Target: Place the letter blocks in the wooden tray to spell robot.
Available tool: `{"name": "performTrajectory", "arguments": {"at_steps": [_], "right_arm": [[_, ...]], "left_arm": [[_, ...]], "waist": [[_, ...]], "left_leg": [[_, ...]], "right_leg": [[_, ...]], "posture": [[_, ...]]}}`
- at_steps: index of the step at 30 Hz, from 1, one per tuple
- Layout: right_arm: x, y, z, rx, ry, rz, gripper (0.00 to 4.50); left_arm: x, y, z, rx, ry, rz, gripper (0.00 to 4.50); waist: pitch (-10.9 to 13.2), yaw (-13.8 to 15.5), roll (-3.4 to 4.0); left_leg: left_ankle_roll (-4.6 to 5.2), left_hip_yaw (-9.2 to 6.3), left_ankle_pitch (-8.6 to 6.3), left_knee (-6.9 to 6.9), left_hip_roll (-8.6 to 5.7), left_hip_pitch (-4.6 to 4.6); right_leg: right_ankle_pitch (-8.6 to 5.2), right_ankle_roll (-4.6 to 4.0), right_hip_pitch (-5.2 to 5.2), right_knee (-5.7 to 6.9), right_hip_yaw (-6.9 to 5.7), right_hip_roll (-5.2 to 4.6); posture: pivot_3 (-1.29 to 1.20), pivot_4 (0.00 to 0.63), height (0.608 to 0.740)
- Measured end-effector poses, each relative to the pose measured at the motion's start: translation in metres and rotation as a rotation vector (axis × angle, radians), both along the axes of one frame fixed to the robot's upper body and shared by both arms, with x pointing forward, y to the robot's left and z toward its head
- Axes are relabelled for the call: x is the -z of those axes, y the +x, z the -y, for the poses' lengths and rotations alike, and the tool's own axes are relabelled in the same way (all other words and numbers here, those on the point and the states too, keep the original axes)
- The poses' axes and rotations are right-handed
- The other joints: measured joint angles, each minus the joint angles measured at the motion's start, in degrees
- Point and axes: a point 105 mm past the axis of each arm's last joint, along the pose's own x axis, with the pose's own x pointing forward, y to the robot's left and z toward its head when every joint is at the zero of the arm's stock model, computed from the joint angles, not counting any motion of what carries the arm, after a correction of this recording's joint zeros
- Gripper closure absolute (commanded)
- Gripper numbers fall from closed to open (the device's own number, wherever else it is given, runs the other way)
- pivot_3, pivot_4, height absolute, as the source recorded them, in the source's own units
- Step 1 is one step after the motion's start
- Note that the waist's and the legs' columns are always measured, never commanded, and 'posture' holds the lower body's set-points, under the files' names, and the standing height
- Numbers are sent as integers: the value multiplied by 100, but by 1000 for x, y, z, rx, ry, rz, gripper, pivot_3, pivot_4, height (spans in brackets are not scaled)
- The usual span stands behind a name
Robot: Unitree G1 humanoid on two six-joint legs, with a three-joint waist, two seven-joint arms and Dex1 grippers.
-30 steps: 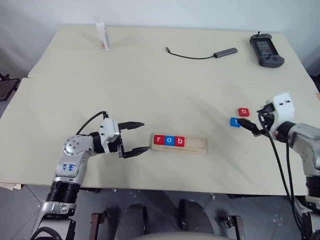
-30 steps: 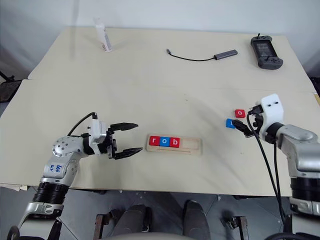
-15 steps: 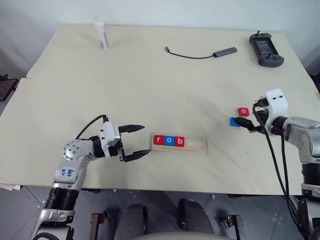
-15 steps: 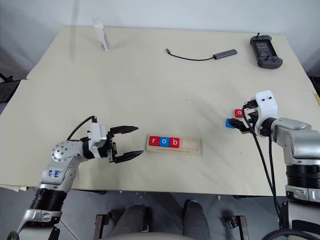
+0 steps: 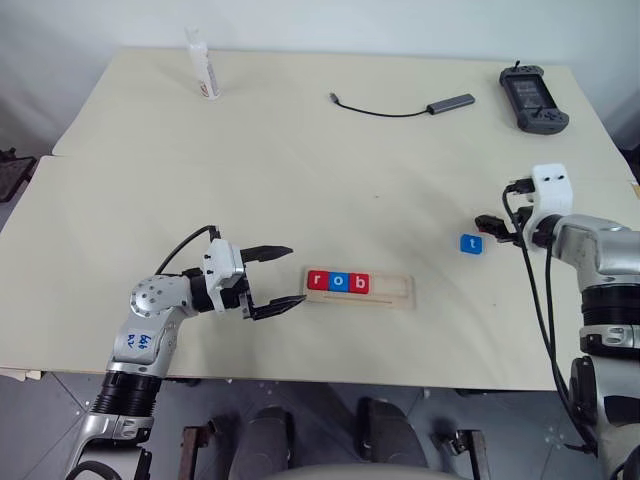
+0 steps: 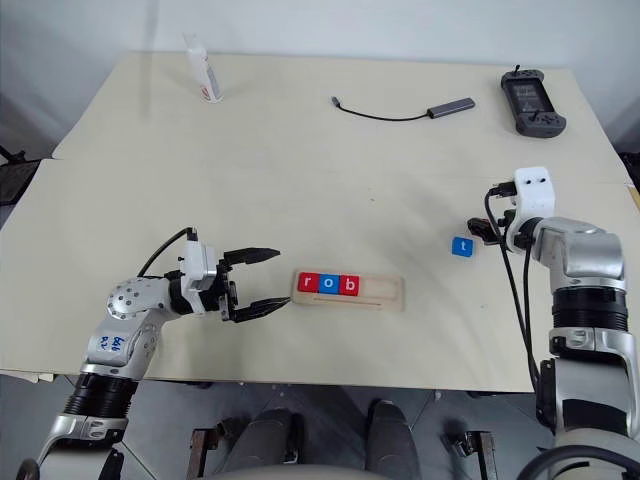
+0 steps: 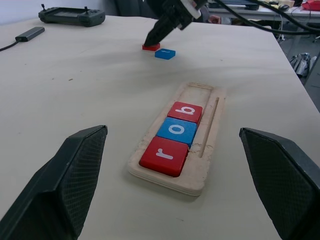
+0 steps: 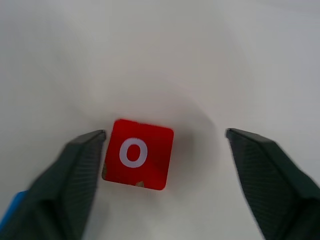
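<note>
The right gripper (image 8: 165,150) is straddling the red "o" block (image 8: 138,154) near the table's (image 5: 300,150) right edge, fingers spread around it with one touching, the other apart. The blue "t" block (image 5: 471,243) is lying just beside. The wooden tray (image 5: 390,292), near the front edge, is holding "r", "o", "b" (image 7: 175,131). The left gripper (image 5: 280,275) is hovering wide open beside the tray.

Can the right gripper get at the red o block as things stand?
Probably yes. The right gripper is open and straddles the red o block, one finger beside it. Nothing lies between them; the blue t block sits off to the side.
</note>
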Motion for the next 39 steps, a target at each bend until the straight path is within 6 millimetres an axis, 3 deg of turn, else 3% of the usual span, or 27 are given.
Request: {"name": "performTrajectory", "arguments": {"at_steps": [4, 5, 9, 13, 16, 18, 22, 26, 32, 33, 39], "right_arm": [[0, 1, -2, -10, 3, -7, 2970], [0, 1, -2, -10, 3, -7, 3043], [0, 0, -1, -10, 7, -6, 3043], [-7, -13, 3, -3, 22, 6, 3043], [-24, -31, 8, 28, 49, 54, 3043], [-26, -54, 5, 40, 54, 58, 3043], [-7, -92, -21, 39, 118, 8, 3043], [25, -127, -51, 31, 162, -75, 3043], [30, -134, -64, 51, 177, -48, 3043], [31, -134, -66, 51, 186, -50, 2323], [30, -132, -77, -19, 182, -43, 318]], "left_arm": [[-4, -2, 2, 5, 0, 15, 0], [-4, -2, 2, 6, 1, 17, 0], [-3, -2, 2, 6, 1, 13, 0], [-3, -3, 1, 15, 7, 14, 0], [-4, -2, 1, 25, 10, 18, 0], [-3, 0, 0, 29, 10, 14, 0], [-1, -1, 2, 51, 8, 5, 0], [5, -1, 2, 65, 6, -17, 0], [4, 2, 4, 93, 6, -16, 0], [3, 2, 5, 98, 4, -9, 0], [3, 2, 6, 104, 2, -5, 0]], "waist": [[0, 9, 0], [0, 10, 0], [0, 9, 0], [1, 29, 3], [1, 35, 3], [1, 56, 3], [1, 30, 4], [-2, 31, 9], [-2, 26, 9], [-2, 26, 9], [-2, 21, 9]], "left_leg": [[0, -1, 0, 1, 1, 0], [0, -1, 0, 2, 0, 0], [0, -1, 0, 2, 0, 0], [0, -2, 0, 1, 0, -3], [0, -4, 0, 0, 2, -3], [-1, -7, 0, -3, 2, -3], [-2, -4, 0, -2, 2, -1], [-6, -5, 2, -5, 0, 2], [-5, -6, 2, -6, -1, 6], [-5, -6, 2, -7, -1, 6], [-4, -5, 2, -10, -2, 6]], "right_leg": [[0, 0, 0, 1, -1, 0], [0, 0, 1, 2, -1, 0], [0, 0, 1, 2, -1, 0], [0, 0, -1, 1, -1, 0], [0, 0, -1, 0, -5, 1], [0, 0, 0, 0, -8, 1], [0, 0, 0, 3, -4, 1], [0, 0, -2, 7, 0, 3], [0, 0, -2, 10, 5, 6], [0, 0, -2, 10, 5, 6], [0, 0, -2, 8, 6, 5]], "posture": [[0, 150, 740], [0, 150, 740], [0, 150, 740], [0, 150, 740], [0, 150, 740], [0, 150, 740], [0, 150, 740], [0, 150, 740], [0, 150, 740], [0, 150, 740], [0, 150, 740]]}}
